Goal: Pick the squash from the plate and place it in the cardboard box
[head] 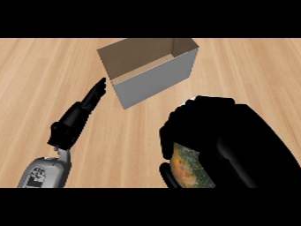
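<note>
The left hand (80, 115) rests open on the counter (29, 79), fingers straight and holding nothing, its tips pointing up toward the near corner of the cardboard box (154, 75), which stands open-topped just beyond and to the right of them. Further right, the right hand (211, 128) is curled round the squash (190, 167), which peeks out mottled green and orange beneath its palm. The box lies up and left of that hand. I judge the squash could clip the box's near wall if carried low. Its long axis I cannot tell; too much is hidden.
</note>
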Robot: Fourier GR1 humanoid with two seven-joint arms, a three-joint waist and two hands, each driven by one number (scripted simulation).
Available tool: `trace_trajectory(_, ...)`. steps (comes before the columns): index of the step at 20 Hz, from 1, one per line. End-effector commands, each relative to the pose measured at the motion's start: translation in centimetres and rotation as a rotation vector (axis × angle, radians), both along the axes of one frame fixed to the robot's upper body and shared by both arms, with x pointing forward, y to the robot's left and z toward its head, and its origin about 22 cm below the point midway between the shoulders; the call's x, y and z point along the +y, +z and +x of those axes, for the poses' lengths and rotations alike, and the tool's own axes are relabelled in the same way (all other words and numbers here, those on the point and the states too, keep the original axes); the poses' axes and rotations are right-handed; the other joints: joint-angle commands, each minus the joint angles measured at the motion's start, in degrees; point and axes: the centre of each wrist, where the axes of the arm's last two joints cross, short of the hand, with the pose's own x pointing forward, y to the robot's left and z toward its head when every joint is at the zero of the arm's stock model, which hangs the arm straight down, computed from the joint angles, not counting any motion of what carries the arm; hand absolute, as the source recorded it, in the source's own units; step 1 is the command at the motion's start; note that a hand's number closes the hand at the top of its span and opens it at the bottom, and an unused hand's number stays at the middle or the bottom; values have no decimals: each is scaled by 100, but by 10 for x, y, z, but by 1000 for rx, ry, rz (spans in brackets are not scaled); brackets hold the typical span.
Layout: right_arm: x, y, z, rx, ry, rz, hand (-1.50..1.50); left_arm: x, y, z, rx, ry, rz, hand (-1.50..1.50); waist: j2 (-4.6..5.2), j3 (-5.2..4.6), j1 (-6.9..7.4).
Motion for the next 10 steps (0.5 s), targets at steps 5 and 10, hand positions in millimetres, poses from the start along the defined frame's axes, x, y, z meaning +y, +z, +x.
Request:
trace_trajectory(5,21,39,43,16,-71,52,150,9,-4,7,5,-5,-2,0,9,-2,25)
trace_trajectory(10,41,41,84,41,-77,67,150,-10,8,-3,-12,6,9,0,9,0,62)
